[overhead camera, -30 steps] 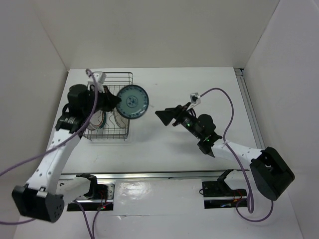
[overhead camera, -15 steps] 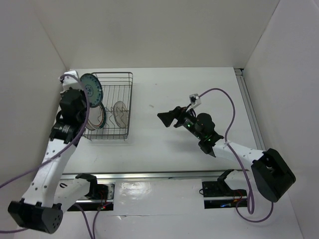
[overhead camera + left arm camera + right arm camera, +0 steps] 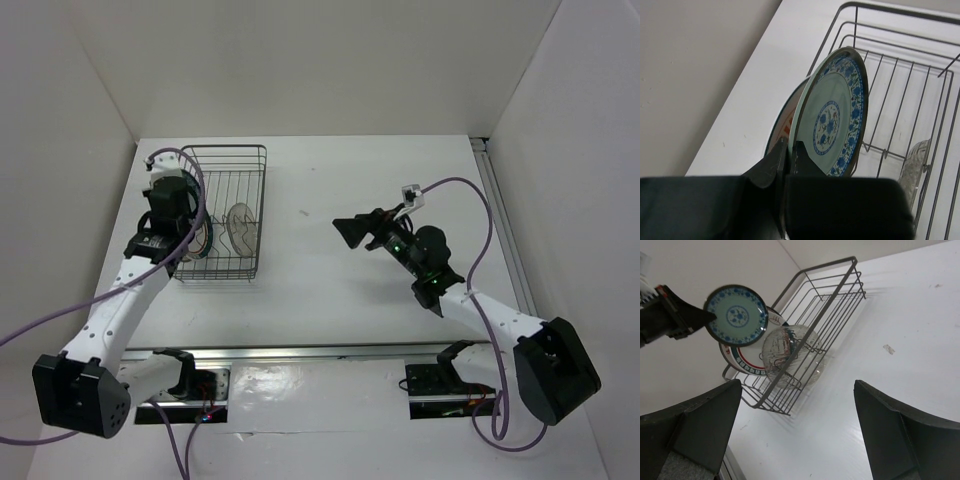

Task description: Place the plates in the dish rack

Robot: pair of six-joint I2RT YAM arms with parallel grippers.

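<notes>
Jaws of the left gripper [image 3: 788,148] are clamping the near rim of the small round blue-green patterned plate [image 3: 836,117], holding it on edge above the left side of the rectangular dark wire dish rack [image 3: 228,185]. Just behind that plate, toward the rack's left wall, the round white plate with red-and-teal rings [image 3: 782,125] is standing upright. Whether the two are touching I cannot tell.

In the right wrist view the blue-green plate is showing its full patterned face, sitting higher than the ringed plate and partly overlapping its top edge. The ringed plate is resting in the near-left part of the rack. The small greyish see-through round plate [image 3: 790,352] is leaning on edge inside the rack, to the right of the ringed plate and a little in front of it in that view.

The rack itself is lying at the far left of the white desk [image 3: 330,180], its long side running from near to far.

The right gripper [image 3: 348,232] is hovering over bare desk well to the right of the rack, its fingers spread wide and gripping nothing, and it is pointing left toward the rack.
</notes>
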